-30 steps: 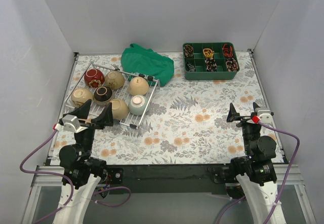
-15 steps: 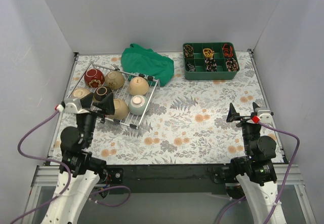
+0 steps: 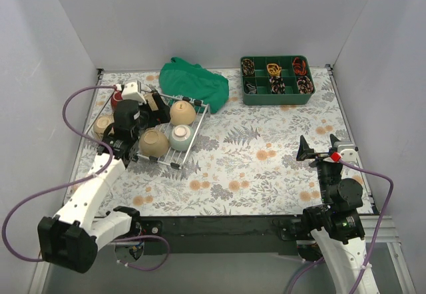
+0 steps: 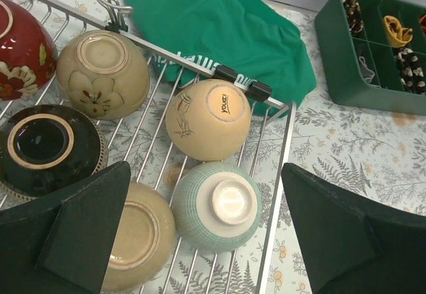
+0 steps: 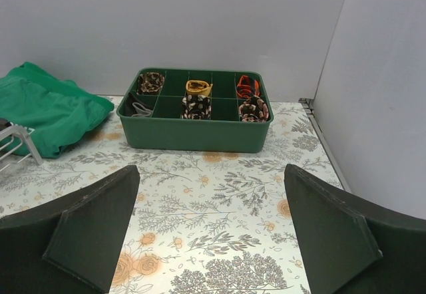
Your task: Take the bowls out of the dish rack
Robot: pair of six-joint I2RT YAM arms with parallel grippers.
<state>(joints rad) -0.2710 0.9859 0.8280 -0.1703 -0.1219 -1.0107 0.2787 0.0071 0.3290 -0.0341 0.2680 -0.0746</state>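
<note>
Left fingers [image 4: 80, 234] wide open, empty; pale green bowl [image 4: 216, 204] sits inverted in the dish rack [image 4: 279, 174] between them. Glazed ceramic: rigid, slick, chippable, so I'd straddle the dome low. Right fingers [image 5: 86, 234] open, holding nothing.

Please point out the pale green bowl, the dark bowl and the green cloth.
pale green bowl [image 4: 219, 205]: left wrist view, on its upturned base.
dark bowl [image 4: 40, 141]: left wrist view, on its upturned base.
green cloth [image 4: 219, 28]: left wrist view, on its middle folds.
</note>
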